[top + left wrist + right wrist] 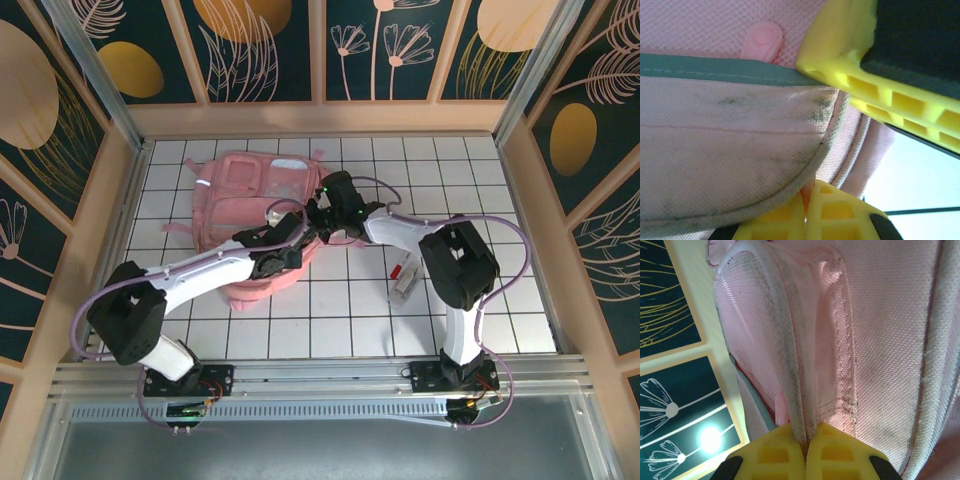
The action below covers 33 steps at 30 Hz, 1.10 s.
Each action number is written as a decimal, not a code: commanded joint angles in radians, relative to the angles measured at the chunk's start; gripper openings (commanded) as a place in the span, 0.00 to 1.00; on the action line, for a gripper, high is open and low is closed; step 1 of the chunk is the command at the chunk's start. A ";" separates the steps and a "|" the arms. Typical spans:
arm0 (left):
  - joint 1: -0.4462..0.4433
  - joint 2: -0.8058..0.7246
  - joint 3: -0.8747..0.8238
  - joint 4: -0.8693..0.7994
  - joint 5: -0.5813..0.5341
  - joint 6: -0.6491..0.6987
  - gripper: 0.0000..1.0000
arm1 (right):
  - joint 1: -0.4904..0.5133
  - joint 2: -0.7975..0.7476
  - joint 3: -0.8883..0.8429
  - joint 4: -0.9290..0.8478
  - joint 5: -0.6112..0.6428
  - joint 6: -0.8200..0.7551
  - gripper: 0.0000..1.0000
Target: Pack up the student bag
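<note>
Left fingers [832, 215] and right fingers [775, 455] each pinch a fabric edge of the student bag [245, 200].

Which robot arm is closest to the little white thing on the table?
The right arm: the white thing lies beside its elbow. The left arm reaches onto the pink bag.

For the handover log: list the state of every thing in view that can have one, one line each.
student bag: lying on the table, its fabric pinched by both tools; zipped or open, cannot tell.
left tool: shut on the student bag's edge trim.
right tool: shut on a seam of the student bag.
small white and red item: lying on the table, outside the bag, untouched.
</note>
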 commanded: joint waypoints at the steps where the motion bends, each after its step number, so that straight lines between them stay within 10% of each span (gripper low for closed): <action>1: 0.017 -0.088 -0.048 0.035 -0.027 0.014 0.00 | -0.047 -0.052 0.010 -0.093 -0.034 -0.114 0.00; 7: 0.021 -0.274 -0.209 -0.007 -0.126 -0.017 0.00 | -0.122 0.055 0.040 -0.103 -0.124 -0.212 0.00; 14: 0.022 -0.490 -0.344 0.130 0.062 0.054 0.00 | -0.211 0.124 0.093 -0.180 -0.096 -0.296 0.00; 24: 0.020 -0.338 -0.227 0.146 0.189 0.130 0.00 | -0.218 -0.039 0.013 -0.218 -0.024 -0.233 0.51; 33: 0.019 -0.268 -0.194 0.246 0.252 0.128 0.00 | -0.116 -0.163 -0.113 -0.205 0.053 -0.065 0.57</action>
